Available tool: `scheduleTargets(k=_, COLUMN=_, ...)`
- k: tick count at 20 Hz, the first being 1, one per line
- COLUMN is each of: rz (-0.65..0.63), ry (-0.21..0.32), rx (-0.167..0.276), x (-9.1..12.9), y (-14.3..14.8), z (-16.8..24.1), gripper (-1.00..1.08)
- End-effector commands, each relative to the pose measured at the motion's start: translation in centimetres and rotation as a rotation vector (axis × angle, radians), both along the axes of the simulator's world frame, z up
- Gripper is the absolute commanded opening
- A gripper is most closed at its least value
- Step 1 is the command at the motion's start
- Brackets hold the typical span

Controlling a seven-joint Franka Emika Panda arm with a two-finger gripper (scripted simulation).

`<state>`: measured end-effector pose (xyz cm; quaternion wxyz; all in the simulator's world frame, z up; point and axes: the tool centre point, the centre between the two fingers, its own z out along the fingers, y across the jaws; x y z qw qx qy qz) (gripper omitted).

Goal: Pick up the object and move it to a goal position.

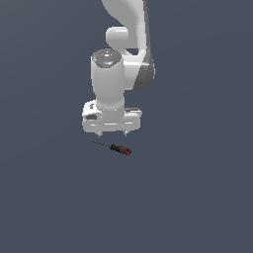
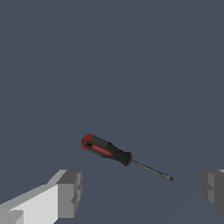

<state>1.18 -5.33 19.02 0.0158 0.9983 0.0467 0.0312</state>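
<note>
Screwdriver (image 1: 115, 147) lies flat on the plain grey surface (image 1: 197, 197) near the middle of the exterior frame: thin dark shaft, black handle with a red end. I see my pincer (image 1: 112, 134) just above it, spread wide, gripping nothing.

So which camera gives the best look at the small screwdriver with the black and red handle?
The wrist view: the small screwdriver with the thin dark shaft and black, red-ended handle appears large, handle and shaft distinct. The exterior view shows it tiny, lying below the open gripper.
</note>
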Motion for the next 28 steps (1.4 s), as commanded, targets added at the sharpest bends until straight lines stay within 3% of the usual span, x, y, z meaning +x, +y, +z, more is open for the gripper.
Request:
scheduleTargets(k=1, rz=0.052, ry=0.005, rx=-0.004, x=-0.1, y=-0.2, z=-0.6, gripper=1.00)
scheduleTargets(k=28, rz=0.761, ry=0.064, rx=-0.025, x=-2.4, y=-2.1, z=-8.5, gripper=1.00)
